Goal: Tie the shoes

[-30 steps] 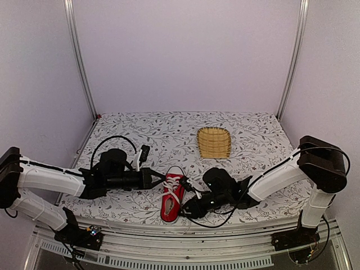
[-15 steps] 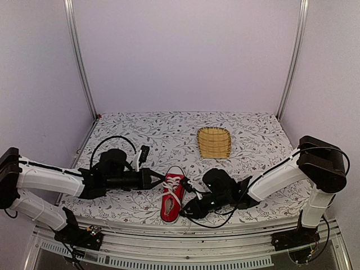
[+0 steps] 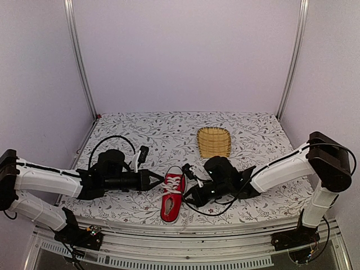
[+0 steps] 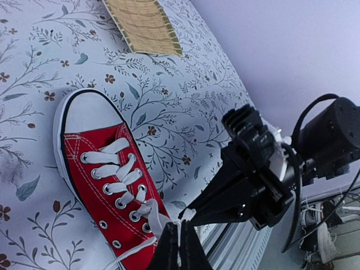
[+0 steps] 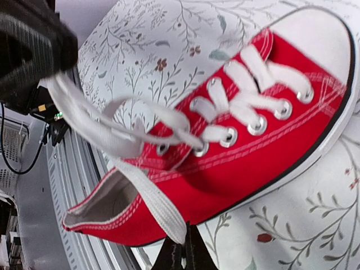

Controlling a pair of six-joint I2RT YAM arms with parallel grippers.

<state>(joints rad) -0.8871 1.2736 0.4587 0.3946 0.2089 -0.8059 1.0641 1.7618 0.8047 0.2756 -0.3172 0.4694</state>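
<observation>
The red sneaker (image 3: 172, 195) lies on the floral cloth with its white toe cap pointing away from me; it also shows in the left wrist view (image 4: 105, 179) and the right wrist view (image 5: 243, 153). My left gripper (image 3: 158, 181) is at the shoe's left side, shut on a white lace end (image 4: 179, 232) above the tongue. My right gripper (image 3: 189, 199) is at the shoe's right side, low by the heel opening, shut on the other lace end (image 5: 160, 207). In the left wrist view the right gripper (image 4: 190, 214) sits just beyond my left fingertips. The two laces cross over the upper eyelets.
A yellow woven basket (image 3: 214, 142) stands on the cloth behind the shoe, also in the left wrist view (image 4: 144, 25). The table's front edge and metal rail (image 3: 185, 239) run just near the shoe's heel. Frame posts (image 3: 79, 62) stand at the back corners.
My left gripper has stayed where it was. My right arm has shifted back and up a little, drawing its lace along; the shoe has stayed in place.
</observation>
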